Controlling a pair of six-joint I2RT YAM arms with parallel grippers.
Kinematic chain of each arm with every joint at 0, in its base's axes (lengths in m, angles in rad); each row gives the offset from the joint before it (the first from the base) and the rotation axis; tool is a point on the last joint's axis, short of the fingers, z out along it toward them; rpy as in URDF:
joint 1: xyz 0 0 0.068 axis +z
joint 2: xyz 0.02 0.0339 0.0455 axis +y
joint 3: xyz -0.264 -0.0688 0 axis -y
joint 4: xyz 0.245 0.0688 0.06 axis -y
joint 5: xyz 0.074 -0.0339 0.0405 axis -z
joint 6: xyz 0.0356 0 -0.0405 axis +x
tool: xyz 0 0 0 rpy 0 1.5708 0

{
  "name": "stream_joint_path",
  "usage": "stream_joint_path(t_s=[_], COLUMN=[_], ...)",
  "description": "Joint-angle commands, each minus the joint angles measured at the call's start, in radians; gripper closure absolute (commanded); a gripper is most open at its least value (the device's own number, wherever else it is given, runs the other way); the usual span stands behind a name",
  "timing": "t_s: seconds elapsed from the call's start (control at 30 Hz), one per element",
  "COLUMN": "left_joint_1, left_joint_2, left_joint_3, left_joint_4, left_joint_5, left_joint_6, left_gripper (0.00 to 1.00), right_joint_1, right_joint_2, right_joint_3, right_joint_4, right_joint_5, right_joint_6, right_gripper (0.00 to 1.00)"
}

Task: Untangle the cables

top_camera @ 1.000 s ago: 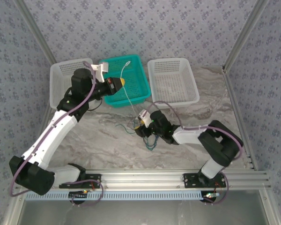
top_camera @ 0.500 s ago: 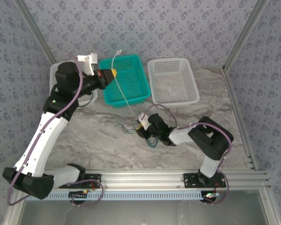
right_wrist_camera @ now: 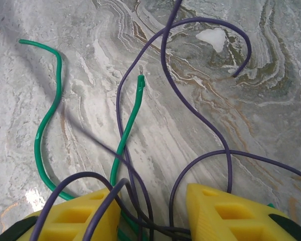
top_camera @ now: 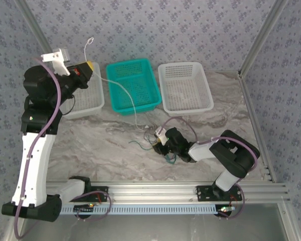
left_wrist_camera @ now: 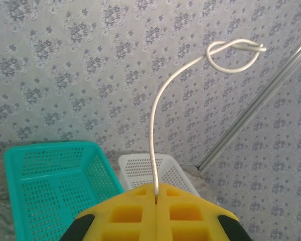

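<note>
1. Cables [top_camera: 151,143] lie knotted on the table [top_camera: 100,145]; the pale wire [left_wrist_camera: 151,125] rises to the left claw [left_wrist_camera: 155,193], clamped shut on it.
2. Right claw [right_wrist_camera: 153,196] stands part open astride the green wire [right_wrist_camera: 129,123], seemingly gripping nothing.
3. Pin the knot, then draw slowly.

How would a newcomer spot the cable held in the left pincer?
Start at the teal basket, middle of three. A thin pale wire crosses it and rises to the left pincer, ending in a small loop above. Unlike the green wire and dark wires lying on the marble table, it is whitish and lifted.
</note>
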Motion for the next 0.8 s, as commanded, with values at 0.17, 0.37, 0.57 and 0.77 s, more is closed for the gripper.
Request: stream_joint_path(t_s=[0.17,0.37,0.57,0.77], left_joint_1=[0.059,0.096,0.145,0.174], left_joint_2=[-0.007,0.032,0.105,0.192], left_joint_3=[0.08,0.172,0.297,0.407], left_joint_4=[-0.043,-0.038,-0.009,-0.019], left_joint_5=[-0.001,-0.017,-0.021,-0.058], left_joint_6=[0.043,0.062,0.053,0.043], left_gripper=[1.0,1.0,1.0,1.0], right_joint_1=[-0.011,-0.011,-0.035,-0.035], right_joint_2=[-0.063,-0.134,-0.106,-0.102], right_joint_3=[-0.042,-0.05,-0.091,-0.098], right_joint_4=[-0.139,-0.179,-0.141,-0.117], right_joint_5=[0.031,0.008,0.013,0.018], right_joint_6=[0.014,0.002,0.013,0.032], right_gripper=[0.5,0.55,0.79,0.78])
